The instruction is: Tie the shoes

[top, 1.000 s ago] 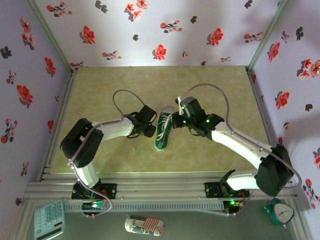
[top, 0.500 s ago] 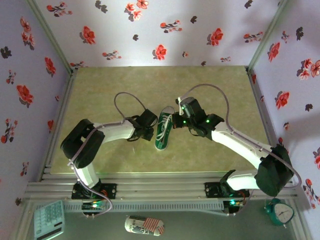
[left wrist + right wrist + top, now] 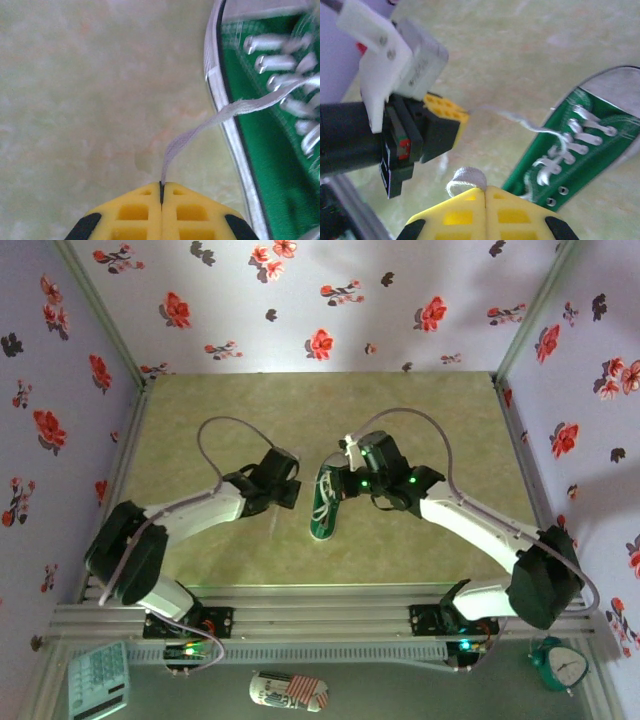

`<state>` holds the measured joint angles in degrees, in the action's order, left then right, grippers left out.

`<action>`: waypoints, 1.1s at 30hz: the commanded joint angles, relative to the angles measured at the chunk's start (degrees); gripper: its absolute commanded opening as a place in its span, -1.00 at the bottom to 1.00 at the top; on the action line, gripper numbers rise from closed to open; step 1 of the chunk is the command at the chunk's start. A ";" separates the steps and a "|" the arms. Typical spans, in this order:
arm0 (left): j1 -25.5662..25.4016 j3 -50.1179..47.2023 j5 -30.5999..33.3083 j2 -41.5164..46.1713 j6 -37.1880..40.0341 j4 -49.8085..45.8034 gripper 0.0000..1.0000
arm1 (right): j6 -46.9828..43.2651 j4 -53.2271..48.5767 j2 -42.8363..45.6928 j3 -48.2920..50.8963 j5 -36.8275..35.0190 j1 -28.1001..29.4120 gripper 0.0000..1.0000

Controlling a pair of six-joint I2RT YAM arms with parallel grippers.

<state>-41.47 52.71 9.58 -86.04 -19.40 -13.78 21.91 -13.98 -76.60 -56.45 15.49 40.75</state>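
Observation:
The green shoe [image 3: 326, 502] lies mid-table between both arms, its toe toward the far edge. In the left wrist view my left gripper [image 3: 161, 184] is shut on a white lace [image 3: 220, 115] that runs taut up and right to the shoe [image 3: 260, 140]. My left gripper [image 3: 296, 492] sits just left of the shoe. My right gripper [image 3: 485, 189] is shut on a small loop of lace [image 3: 467, 177], with the shoe [image 3: 580, 150] to its right and the left gripper's yellow fingers [image 3: 445, 107] across from it. In the top view my right gripper [image 3: 345, 480] is over the shoe's far end.
Flowered walls close the table on three sides. Below the near rail lie a striped patterned oblong thing [image 3: 288, 691], a calculator [image 3: 97, 680] and a green clock [image 3: 556, 664]. Bare tabletop [image 3: 300, 410] stretches beyond the shoe.
My left gripper has shut on the lace and lifted, its elbow swinging out left. My right gripper has shifted slightly left, over the shoe.

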 commanded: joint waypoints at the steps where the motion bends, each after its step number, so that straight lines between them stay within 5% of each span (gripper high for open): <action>1: 1.84 -1.93 -4.08 3.16 -1.58 3.01 -1.00 | 0.37 6.90 -1.27 -2.59 8.52 -0.16 -1.00; 13: 5.31 -7.61 -11.16 8.36 -2.57 9.21 -1.00 | -0.15 7.27 -10.36 -11.51 7.38 -0.15 -1.00; 24: 9.69 -12.74 -18.72 10.94 -2.05 16.68 -1.00 | -16.12 -4.87 -21.38 -24.39 9.35 -1.61 -1.00; 33: 11.91 -12.81 -23.40 9.20 -1.96 18.77 -1.00 | -20.21 -8.63 -29.55 -31.86 12.41 -4.19 -1.00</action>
<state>-30.15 40.21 -10.81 -76.34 -21.06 2.39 4.82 -19.92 -103.61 -85.19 25.80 37.41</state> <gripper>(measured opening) 0.065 0.063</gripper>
